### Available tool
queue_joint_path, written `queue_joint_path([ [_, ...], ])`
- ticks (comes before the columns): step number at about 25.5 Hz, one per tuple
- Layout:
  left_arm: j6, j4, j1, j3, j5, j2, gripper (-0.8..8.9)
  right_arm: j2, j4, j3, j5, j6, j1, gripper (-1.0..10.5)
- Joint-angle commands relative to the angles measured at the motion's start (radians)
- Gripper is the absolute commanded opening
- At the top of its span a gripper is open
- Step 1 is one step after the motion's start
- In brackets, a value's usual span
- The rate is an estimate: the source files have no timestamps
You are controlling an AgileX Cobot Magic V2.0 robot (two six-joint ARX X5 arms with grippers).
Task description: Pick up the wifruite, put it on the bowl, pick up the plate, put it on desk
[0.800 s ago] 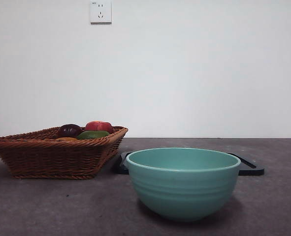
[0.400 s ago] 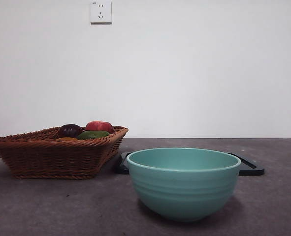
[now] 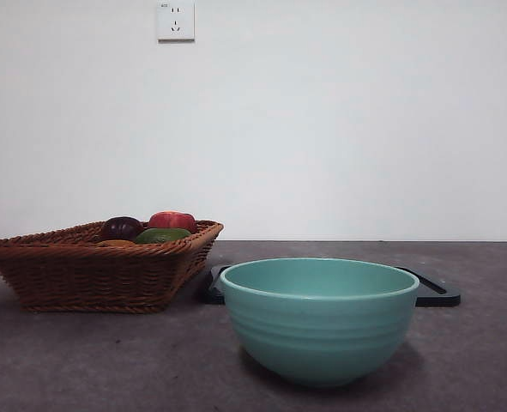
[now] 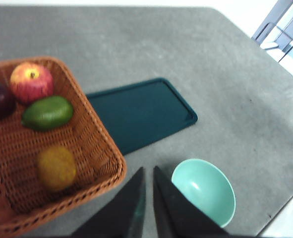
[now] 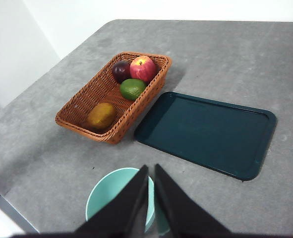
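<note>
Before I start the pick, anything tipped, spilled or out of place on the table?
Nothing stands out. The bowl sits upright and empty, the wifruite lies in the wicker basket with three other fruits, and the dark tray lies flat.

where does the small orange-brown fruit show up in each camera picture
Front view: small rounded orange-brown fruit, a sliver just above the brown wicker basket's near rim, left side.
Left wrist view: same fruit in the basket, apart from the other three fruits.
Right wrist view: fruit at the basket end nearest the mint-green bowl.
Shared landmark: the basket.
</note>
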Motion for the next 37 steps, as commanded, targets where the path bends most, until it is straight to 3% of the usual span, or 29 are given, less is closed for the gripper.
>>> queue_joint_path([
  [1, 0.011, -0.013, -0.005, 0.023, 0.006, 0.005, 1.82, 0.005, 0.009, 0.016, -0.002, -0.012, 0.004, 0.8],
  [4, 0.011, -0.023, -0.005, 0.023, 0.006, 0.005, 4.96, 0.005, 0.015, 0.016, -0.002, -0.011, 0.004, 3.6],
  [6, 0.010, -0.019, -0.005, 0.023, 0.006, 0.005, 6.42, 0.005, 0.016, 0.016, -0.002, -0.011, 0.004, 5.1],
  [7, 0.006, -0.011, -0.005, 0.023, 0.006, 0.005, 6.68, 0.005, 0.016, 0.016, -0.002, -0.012, 0.004, 5.4],
  [23, 0.021, -0.053, -0.005, 0.027, 0.000, 0.017, 6.55, 0.004, -0.029, 0.032, -0.006, 0.011, 0.004, 5.5],
  [31, -0.012, -0.099, -0.005, 0.043, -0.018, 0.127, 6.52, 0.004, -0.105, 0.073, -0.006, 0.010, 0.004, 5.5],
  [37, -0.019, -0.179, -0.010, 0.129, -0.139, 0.313, 6.52, 0.004, -0.160, 0.101, -0.006, 0.010, 0.004, 5.5],
])
